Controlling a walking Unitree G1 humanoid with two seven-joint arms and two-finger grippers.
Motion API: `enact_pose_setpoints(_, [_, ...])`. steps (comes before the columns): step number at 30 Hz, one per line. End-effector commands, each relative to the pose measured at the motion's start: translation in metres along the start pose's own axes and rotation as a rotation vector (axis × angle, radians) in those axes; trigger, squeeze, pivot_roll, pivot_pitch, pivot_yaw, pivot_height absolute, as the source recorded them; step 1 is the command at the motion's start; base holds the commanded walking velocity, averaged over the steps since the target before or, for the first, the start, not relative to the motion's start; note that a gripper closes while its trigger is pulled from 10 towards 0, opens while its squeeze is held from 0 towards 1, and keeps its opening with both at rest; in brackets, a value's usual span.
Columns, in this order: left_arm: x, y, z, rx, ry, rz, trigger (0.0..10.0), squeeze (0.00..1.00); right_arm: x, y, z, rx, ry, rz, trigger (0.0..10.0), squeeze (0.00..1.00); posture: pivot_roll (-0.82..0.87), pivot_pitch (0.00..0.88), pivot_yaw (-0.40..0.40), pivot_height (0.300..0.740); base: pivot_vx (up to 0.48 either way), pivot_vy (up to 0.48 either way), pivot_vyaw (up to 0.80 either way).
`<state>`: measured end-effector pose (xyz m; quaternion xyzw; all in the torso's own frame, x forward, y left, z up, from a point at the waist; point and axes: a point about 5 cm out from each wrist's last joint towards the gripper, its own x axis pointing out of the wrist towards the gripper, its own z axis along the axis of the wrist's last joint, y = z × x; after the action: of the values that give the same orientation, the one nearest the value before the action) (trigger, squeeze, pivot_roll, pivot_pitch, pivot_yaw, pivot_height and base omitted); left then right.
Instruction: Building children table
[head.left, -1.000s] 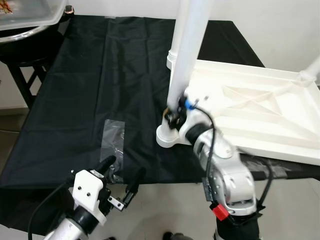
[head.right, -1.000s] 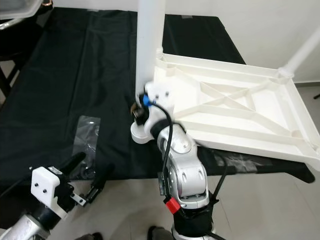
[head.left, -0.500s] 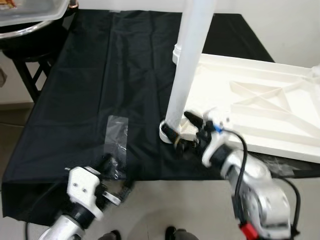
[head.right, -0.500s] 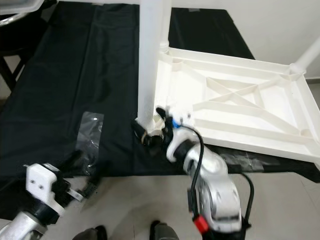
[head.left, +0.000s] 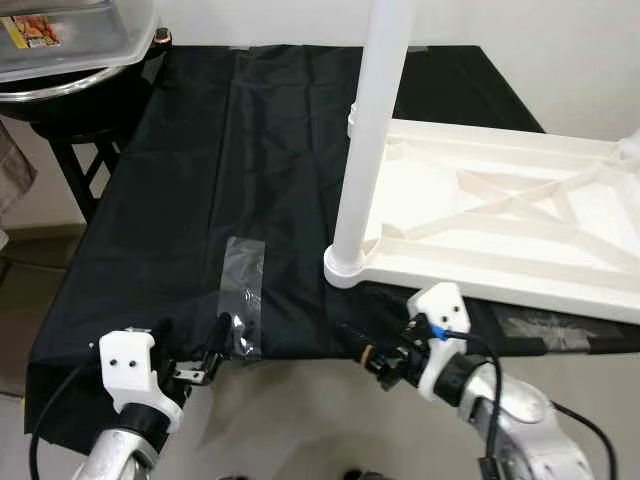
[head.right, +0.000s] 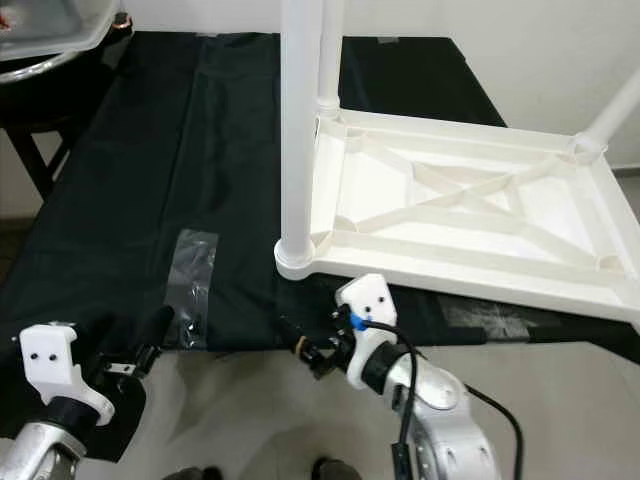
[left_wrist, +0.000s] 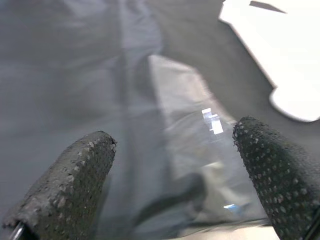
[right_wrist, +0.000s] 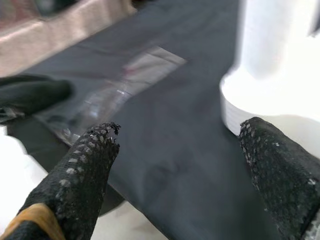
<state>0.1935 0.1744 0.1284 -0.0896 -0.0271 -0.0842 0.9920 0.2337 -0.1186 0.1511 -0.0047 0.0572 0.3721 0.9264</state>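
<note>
While the clear tape near the black-draped table's (head.left: 200, 180) front edge holds the cloth down, both grippers, left (left_wrist: 175, 185) and right (right_wrist: 180, 175), hover spread and empty beside the upturned white children's table (head.right: 470, 215).

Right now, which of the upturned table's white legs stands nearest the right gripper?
The tall leg at the tabletop's near-left corner, just beyond the right gripper; the other legs stand farther back.

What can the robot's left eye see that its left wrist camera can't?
The left eye view takes in the upside-down white table with its upright leg, the right gripper and a clear bin on a stool. The left wrist view gives a close look at the left gripper's dotted fingertips, spread apart. Both show the black cloth and the clear tape.
</note>
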Motion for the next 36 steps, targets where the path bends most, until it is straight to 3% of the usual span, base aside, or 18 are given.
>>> enact_pose_setpoints(1, [0.0,-0.004,-0.006,-0.023,0.027,-0.015,10.0,0.0,0.002,0.001,-0.002,-0.006,-0.006,0.009,10.0,0.0,0.03,0.109,-0.028,0.74,0.0,-0.48,0.0])
enact_pose_setpoints(10, [0.004,-0.016,-0.009,-0.036,0.048,-0.067,10.0,0.0,0.012,-0.005,-0.011,0.024,-0.024,-0.007,10.0,0.0,0.04,0.075,-0.021,0.74,0.0,-0.475,0.0])
enact_pose_setpoints(23, [0.025,-0.012,-0.012,-0.014,0.041,-0.05,10.0,0.0,0.023,-0.01,-0.017,-0.063,-0.009,0.044,10.0,0.0,0.01,0.043,-0.03,0.74,0.0,-0.469,0.0])
enact_pose_setpoints(36, [0.029,-0.009,-0.017,-0.006,0.049,-0.012,10.0,0.0,0.024,-0.009,-0.025,-0.079,0.009,0.122,10.0,0.0,0.01,0.017,-0.035,0.74,0.0,-0.469,0.0])
